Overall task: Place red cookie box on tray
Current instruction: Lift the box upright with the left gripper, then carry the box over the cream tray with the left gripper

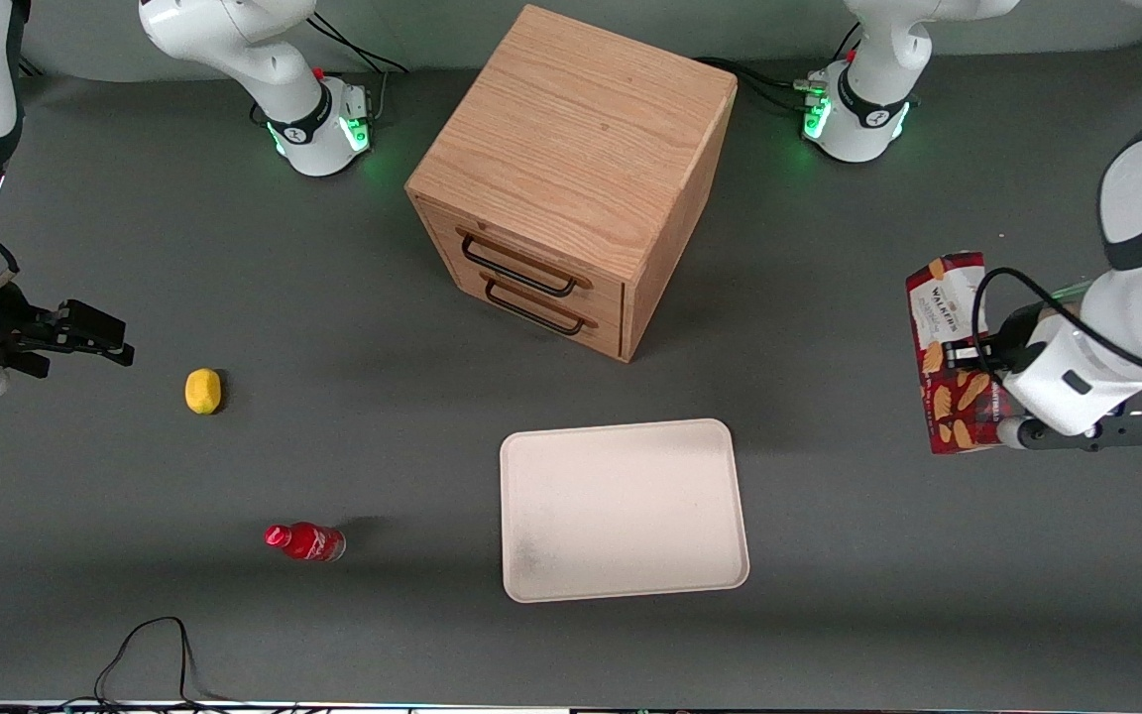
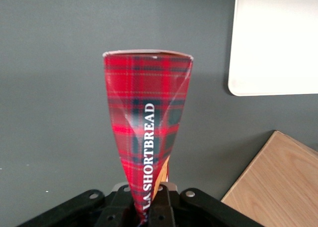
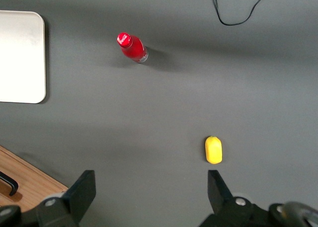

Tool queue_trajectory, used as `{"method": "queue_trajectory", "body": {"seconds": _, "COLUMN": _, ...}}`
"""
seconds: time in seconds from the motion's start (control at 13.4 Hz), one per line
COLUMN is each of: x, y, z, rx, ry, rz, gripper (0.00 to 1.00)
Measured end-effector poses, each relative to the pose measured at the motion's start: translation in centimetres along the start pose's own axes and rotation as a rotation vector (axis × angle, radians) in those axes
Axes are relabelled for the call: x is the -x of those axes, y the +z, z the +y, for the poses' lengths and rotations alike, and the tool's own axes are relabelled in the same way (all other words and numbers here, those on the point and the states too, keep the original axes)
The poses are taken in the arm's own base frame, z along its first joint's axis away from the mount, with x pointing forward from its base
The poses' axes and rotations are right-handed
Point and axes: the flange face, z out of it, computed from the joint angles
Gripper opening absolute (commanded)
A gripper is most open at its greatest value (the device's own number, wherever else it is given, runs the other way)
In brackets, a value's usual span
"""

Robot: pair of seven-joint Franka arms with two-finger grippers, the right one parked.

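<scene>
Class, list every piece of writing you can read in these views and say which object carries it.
"WALKERS": white label panel of the long dark-red tartan cookie box, which the left arm's gripper is shut on, toward the working arm's end of the table.
"SHORTBREAD": the box's tartan side.
Small red bottle: white label script too small to read.

The left arm [image 1: 1141, 297] has glossy white shells with dark grey joints, a black cable, green base lights and a black gripper [image 1: 968, 354].
</scene>
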Motion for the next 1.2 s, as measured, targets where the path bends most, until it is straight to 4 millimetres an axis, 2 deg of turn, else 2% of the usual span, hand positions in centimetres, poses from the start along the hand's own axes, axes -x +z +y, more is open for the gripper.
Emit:
{"method": "queue_trajectory", "body": {"seconds": 0.15, "x": -1.3, "y": 0.7, "z": 1.0, "rx": 0.032, "ry": 0.012, "rz": 0.030, "gripper": 0.00}}
{"method": "queue_trajectory", "body": {"seconds": 0.3, "x": -3.9, "y": 2.3, "z": 3.6, "rx": 0.057, "ry": 0.041, "rz": 0.075, "gripper": 0.00}}
{"method": "queue_trajectory", "body": {"seconds": 0.45, "x": -7.5, "y": 4.9, "z": 6.2, "rx": 0.083, "ry": 0.060, "rz": 0.116, "gripper": 0.00}}
{"method": "queue_trajectory", "body": {"seconds": 0.6, "x": -11.0, "y": 8.9, "z": 8.9, "rx": 0.115, "ry": 0.021, "rz": 0.145, "gripper": 0.00}}
{"method": "queue_trajectory", "body": {"seconds": 0.67, "x": -11.8, "y": 11.0, "z": 11.2, "rx": 0.126, "ry": -0.015, "rz": 0.148, "gripper": 0.00}}
{"method": "queue_trajectory", "body": {"seconds": 0.82, "x": -11.9, "y": 14.4, "z": 16.5, "rx": 0.135, "ry": -0.066, "rz": 0.153, "gripper": 0.00}}
{"method": "queue_trajectory", "body": {"seconds": 0.9, "x": -11.9, "y": 16.0, "z": 18.4, "rx": 0.128, "ry": -0.071, "rz": 0.164, "gripper": 0.00}}
{"method": "queue_trajectory", "body": {"seconds": 1.05, "x": -12.4, "y": 19.0, "z": 20.2, "rx": 0.103, "ry": -0.067, "rz": 0.185, "gripper": 0.00}}
{"method": "queue_trajectory", "body": {"seconds": 1.2, "x": -13.1, "y": 21.8, "z": 20.9, "rx": 0.085, "ry": -0.064, "rz": 0.192, "gripper": 0.00}}
